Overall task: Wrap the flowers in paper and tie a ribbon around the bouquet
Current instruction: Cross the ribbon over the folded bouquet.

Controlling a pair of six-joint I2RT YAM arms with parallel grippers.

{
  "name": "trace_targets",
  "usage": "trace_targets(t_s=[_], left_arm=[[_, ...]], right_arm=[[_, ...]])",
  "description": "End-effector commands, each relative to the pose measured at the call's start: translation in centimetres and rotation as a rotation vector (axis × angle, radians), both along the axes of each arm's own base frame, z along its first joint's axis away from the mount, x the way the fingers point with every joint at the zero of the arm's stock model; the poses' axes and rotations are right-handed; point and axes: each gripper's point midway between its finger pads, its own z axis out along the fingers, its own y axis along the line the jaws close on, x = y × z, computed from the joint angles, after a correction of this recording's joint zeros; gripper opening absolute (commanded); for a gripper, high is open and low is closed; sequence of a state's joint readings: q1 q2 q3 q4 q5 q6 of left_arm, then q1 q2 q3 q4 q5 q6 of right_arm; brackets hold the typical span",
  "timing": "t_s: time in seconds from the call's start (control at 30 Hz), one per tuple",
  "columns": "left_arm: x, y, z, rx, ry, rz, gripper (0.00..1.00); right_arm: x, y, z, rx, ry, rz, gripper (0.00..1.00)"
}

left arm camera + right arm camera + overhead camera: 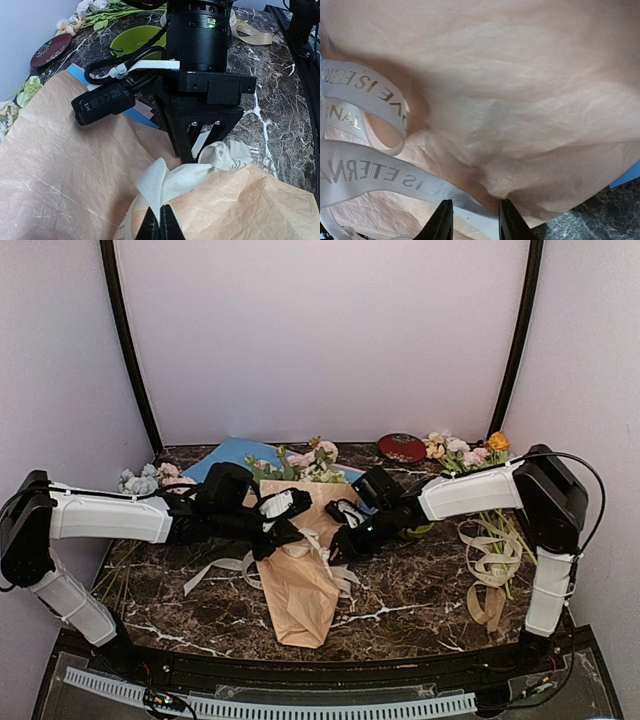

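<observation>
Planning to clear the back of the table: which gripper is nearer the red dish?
Right. The right gripper is at the bouquet's right edge, the red dish behind it. The left gripper, pinching the ribbon, is farther left over the bouquet.

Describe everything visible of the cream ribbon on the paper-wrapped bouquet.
The ribbon is a flat, narrow band of cream woven fabric printed with dark capital letters. It lies loosely looped and twisted across the middle of the tan paper cone. No finished bow is visible, and tails trail onto the marble table on the left. The left claw is pinched shut on a raised fold of it. The right claw stands open with a strand running between its fingers.
</observation>
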State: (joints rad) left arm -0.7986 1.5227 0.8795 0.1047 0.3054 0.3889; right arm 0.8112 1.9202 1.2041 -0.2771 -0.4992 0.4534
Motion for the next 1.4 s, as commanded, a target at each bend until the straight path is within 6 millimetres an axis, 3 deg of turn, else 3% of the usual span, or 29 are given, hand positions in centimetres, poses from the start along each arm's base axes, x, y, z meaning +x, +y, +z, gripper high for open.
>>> trace_targets(t_s=[0.0,0.1,0.27,0.37,0.53,0.6,0.7,0.97,1.13,1.37], left_arm=[[-0.8,-0.6,3.3,-0.083,-0.038,-0.049,0.0],[-1.0,-0.6,3.7,-0.095,-0.042,-0.053,0.0],[-0.4,-0.4,3.8,-0.092,-0.051,-0.022,0.0],[-0.1,-0.3,3.7,-0.085,-0.053,-0.004,0.0],[0.8,0.0,2.9,-0.055,-0.058,0.044,0.0],[1.0,0.1,2.2,-0.038,-0.05,0.051,0.0],[1.0,0.0,0.8,-0.016,-0.018,0.056,0.0],[0.5,-0.2,-4.5,0.084,0.088,0.06,0.0],[0.6,0.0,-6.6,0.135,0.121,0.074,0.0],[0.3,0.4,-8.3,0.166,0.155,0.079,0.0]], right_arm=[[0.4,3.4,3.3,0.141,-0.059,0.07,0.31],[-0.1,5.0,3.5,0.189,-0.036,0.113,0.29],[-3.0,6.9,3.7,0.251,0.02,0.217,0.25],[-4.4,7.1,3.9,0.288,0.042,0.239,0.22],[-7.3,7.6,6.6,0.469,0.131,0.307,0.21],[-7.9,7.8,6.9,0.476,0.138,0.32,0.21],[-9.1,7.1,5.6,0.455,0.173,0.329,0.2],[-8.2,5.2,2.3,0.32,0.188,0.202,0.15],[-7.5,4.2,1.2,0.258,0.187,0.146,0.3],[-5.6,2.0,0.6,0.152,0.131,0.062,0.31]])
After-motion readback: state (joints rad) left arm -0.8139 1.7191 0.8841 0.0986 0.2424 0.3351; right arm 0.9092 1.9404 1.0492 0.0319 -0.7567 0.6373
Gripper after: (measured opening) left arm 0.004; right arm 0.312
